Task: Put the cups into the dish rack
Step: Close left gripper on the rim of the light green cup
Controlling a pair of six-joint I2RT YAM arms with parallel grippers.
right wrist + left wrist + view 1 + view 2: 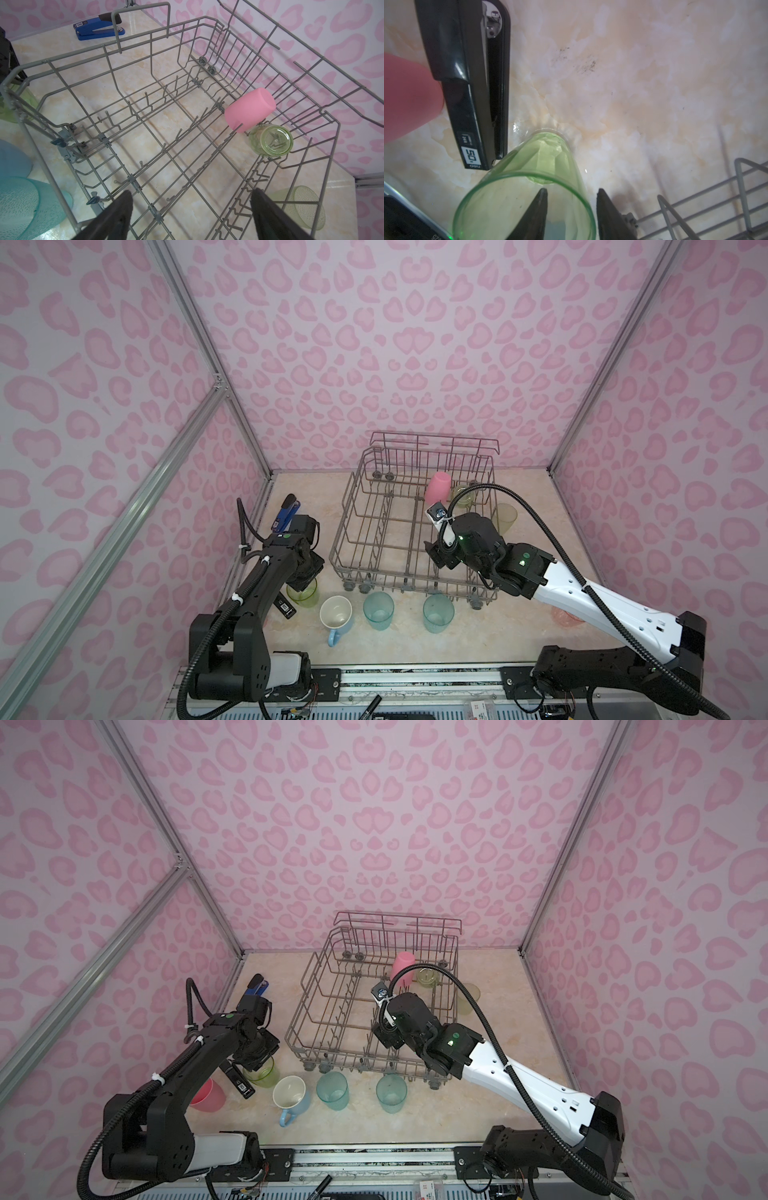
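My left gripper [572, 190] stands open astride the rim of a translucent yellow-green cup [529, 187] [306, 594] left of the dish rack [395, 574]; one finger is inside the cup, one outside. My right gripper [192, 191] hangs open and empty over the rack's front right part. In the rack's far right corner a pink cup [249, 110] lies tilted beside an upturned yellow-green cup [270, 142]. In front of the rack stand a light-blue mug [336, 614] and two teal cups [378, 610] [437, 612]. A salmon cup [208, 1096] stands under the left arm.
A black stapler [471, 93] lies close beside the green cup and touches the salmon cup. A blue stapler [99, 29] lies at the back left. Another yellow-green tumbler [506, 517] stands just right of the rack, and a salmon one [565, 617] shows under the right arm.
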